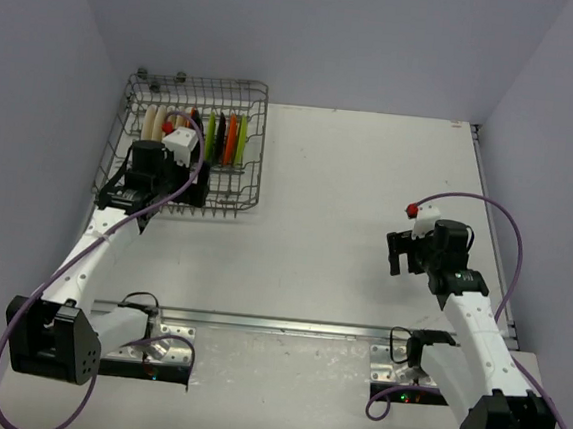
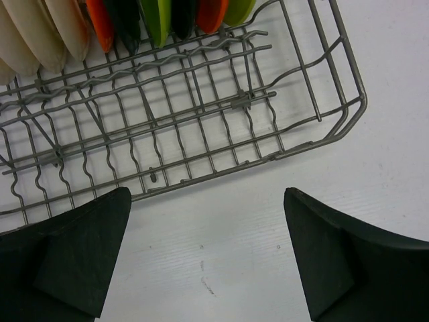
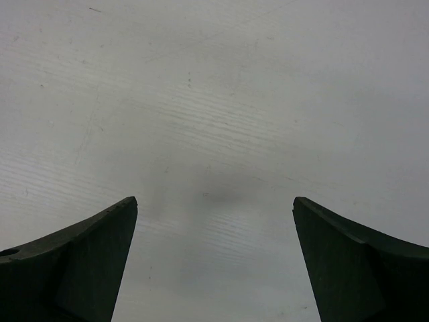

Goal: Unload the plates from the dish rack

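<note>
The grey wire dish rack [image 1: 252, 161] stands at the far left of the table. Several plates stand edge-on in its far half: cream [image 1: 154, 121], lime green [image 1: 210, 133], black [image 1: 220, 133] and orange [image 1: 231, 139]. My left gripper [image 1: 195, 183] hovers over the rack's near part, open and empty. In the left wrist view the rack [image 2: 201, 114] fills the upper half, with cream [image 2: 33, 33], orange [image 2: 100, 23] and lime [image 2: 157, 17] plates at the top; my left gripper [image 2: 207, 196] is open over bare table. My right gripper [image 1: 396, 252] is open and empty above the table at the right, and it also shows open in the right wrist view [image 3: 214, 201].
The white table [image 1: 350, 180] is walled at the back and on both sides. A metal rail [image 1: 277, 324] runs along the near edge between the arm bases. Purple cables loop from both arms.
</note>
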### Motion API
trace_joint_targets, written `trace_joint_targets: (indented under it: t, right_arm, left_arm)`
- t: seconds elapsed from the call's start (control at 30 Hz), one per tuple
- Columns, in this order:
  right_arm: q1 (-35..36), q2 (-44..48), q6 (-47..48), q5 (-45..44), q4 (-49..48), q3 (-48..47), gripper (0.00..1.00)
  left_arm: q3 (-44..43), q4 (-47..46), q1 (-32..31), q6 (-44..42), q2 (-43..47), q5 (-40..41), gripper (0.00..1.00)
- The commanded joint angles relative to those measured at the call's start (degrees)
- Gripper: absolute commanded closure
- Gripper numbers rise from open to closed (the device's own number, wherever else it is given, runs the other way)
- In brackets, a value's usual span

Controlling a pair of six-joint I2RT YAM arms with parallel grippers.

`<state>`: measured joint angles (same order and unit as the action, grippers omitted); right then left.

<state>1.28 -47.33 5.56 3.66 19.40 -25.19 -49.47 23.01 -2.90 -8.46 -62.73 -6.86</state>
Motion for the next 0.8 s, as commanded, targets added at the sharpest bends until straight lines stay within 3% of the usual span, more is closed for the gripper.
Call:
trace_joint_targets:
  t: [0.0,0.2,0.47,0.63,0.77]
  right_arm:
    - [0.22,0.05,0.15,0.91,-1.21,-1.18,0.01]
    - [0.22,-0.17,0.06,1.00,-1.16,-1.18,0.01]
    - [0.22,-0.57,0.24,0.84,-0.94,-1.35,0.01]
    - [0.21,-1.05,0.24,1.45,-0.83,-1.29,0.01]
    - [0.21,-1.91,0.24,1.61,-0.39,-1.73,0.01]
  left_arm:
    - [0.34,-2.53,0.61,0.29,2.52,1.57,0.00]
    - [-1.61,-0.98,0.74,1.17,0.18,2.02,0.00]
    - [-11.37,4.26,4.70,2.15,-6.05,-0.88,0.01]
    - [-23.57,10.60,7.94,-0.21,-13.28,-3.63,0.16]
    - [-32.62,13.73,14.74,-1.65,-19.72,-7.74,0.23]
